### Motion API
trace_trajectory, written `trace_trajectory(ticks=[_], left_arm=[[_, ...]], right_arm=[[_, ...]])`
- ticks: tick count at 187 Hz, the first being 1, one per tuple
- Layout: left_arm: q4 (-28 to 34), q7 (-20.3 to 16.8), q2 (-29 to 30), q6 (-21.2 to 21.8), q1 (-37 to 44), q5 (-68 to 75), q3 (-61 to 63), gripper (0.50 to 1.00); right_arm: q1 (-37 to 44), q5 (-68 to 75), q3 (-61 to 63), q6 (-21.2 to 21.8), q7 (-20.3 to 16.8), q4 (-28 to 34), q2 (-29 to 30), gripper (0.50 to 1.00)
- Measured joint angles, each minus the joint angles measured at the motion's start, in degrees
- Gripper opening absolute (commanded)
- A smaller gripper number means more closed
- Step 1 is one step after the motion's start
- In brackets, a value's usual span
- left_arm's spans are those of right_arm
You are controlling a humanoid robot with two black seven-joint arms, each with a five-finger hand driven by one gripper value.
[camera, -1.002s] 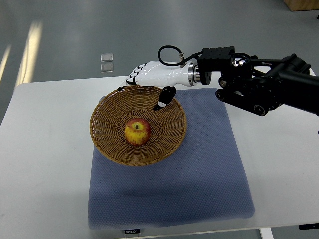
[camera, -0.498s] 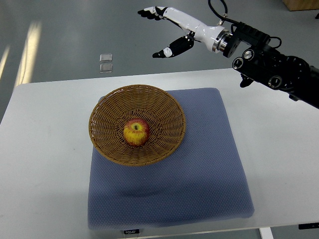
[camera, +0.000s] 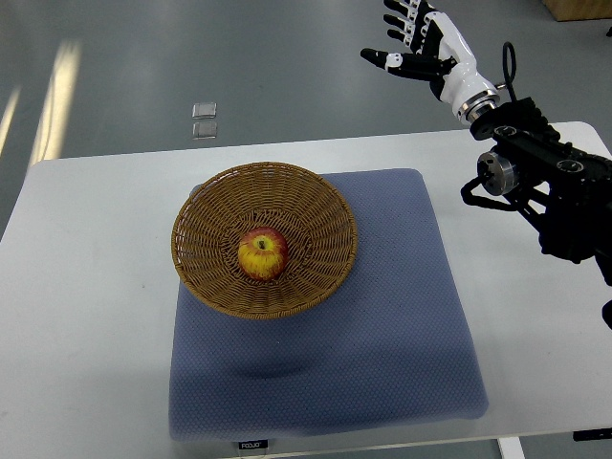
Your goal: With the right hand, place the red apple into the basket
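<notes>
Nearest, a blue-grey mat covers the front of the white table. Further in, the wicker basket sits on the mat's far left part, and the red apple lies at its bottom, stem up. Beyond that, the right hand hangs high past the table's far edge, well apart from the basket, its fingers spread loose and holding nothing. Two small pale squares lie on the floor behind.
</notes>
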Motion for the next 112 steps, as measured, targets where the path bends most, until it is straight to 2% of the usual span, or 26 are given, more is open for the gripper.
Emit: trace_trajectory(ticks=[50,99,112], left_arm=[[0.0,0.0,0.0,0.0,0.0,0.0,0.0,1.000],[0.0,0.0,0.0,0.0,0.0,0.0,0.0,1.000],[0.0,0.0,0.0,0.0,0.0,0.0,0.0,1.000]], right_arm=[[-2.8,12.7,2.3,0.8,-3.4,0.3,0.6,0.913],[-4.9,14.6,1.9,9.1,-4.7,0.4,1.3,0.913],[-5.1,14.6,2.1,10.0,-4.7,0.4,1.2,0.913]])
